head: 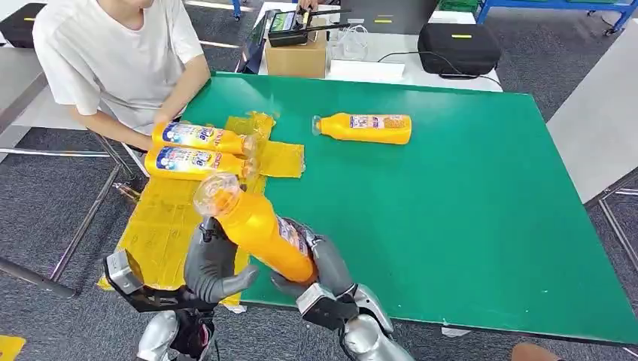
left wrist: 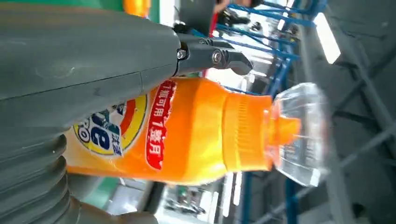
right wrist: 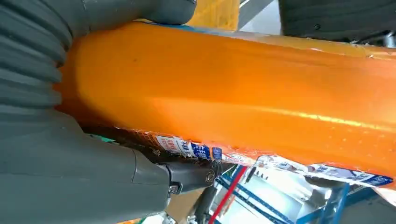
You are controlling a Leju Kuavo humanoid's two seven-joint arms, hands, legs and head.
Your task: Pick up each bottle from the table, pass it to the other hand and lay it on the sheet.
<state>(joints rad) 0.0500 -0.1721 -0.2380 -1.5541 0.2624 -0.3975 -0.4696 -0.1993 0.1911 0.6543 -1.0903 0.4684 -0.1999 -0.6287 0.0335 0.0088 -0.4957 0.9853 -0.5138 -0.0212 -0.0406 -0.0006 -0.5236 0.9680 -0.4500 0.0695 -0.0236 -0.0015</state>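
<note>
Hand-over above the near edge of the table (head: 466,226). The held bottle (head: 259,233) is tilted, its clear cap toward the far left and its base toward the robot. The right hand (head: 320,267) wraps the lower body, fingers closed around it; the right wrist view shows the orange wall pressed against the palm. The left hand (head: 214,267) releases the same bottle nearer the neck; in the left wrist view the thumb lies over the label and a dark fingertip (left wrist: 233,58) curls above the shoulder of the bottle. Only the right hand therefore grips the bottle, which touches neither table nor sheet.

Judgement: the pass is near its end. To do it well, the right hand's hold should be firm before the left hand lets go, and the left fingers should open wide enough to clear the loose, peeling label. The smooth, tapering body may slip toward the cap end if the grip is light.

Beyond the hands, the yellow sheet (head: 162,226) covers the near-left corner of the table; two bottles (head: 199,150) lie side by side at its far end, beside a seated person (head: 120,53). A free space on the sheet lies nearer the robot. A fourth bottle (head: 365,128) lies toward the far edge, well apart from the sheet.
</note>
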